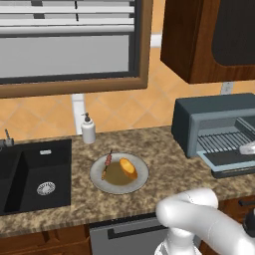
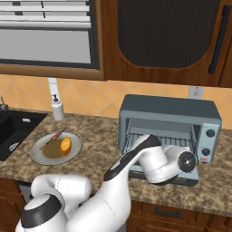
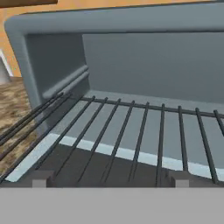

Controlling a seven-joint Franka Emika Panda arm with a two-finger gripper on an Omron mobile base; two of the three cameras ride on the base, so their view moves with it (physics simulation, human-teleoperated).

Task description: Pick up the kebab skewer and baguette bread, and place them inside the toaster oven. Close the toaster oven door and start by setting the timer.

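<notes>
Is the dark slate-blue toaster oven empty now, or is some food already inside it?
Empty: the dark slate-blue toaster oven has a bare wire rack, with its drop-down door open.

**Kitchen surroundings, fixed features**

Speckled brown granite counter (image 1: 164,149) runs along an orange tiled wall (image 1: 124,112). Black sink (image 1: 35,174) is set into the counter's left end. A wood-framed window (image 1: 69,45) with white blinds sits above the sink. Dark wooden wall cabinet (image 2: 158,41) hangs to the window's right. A white outlet (image 2: 195,92) is on the wall below the cabinet. Lighting is even and flat.
</notes>
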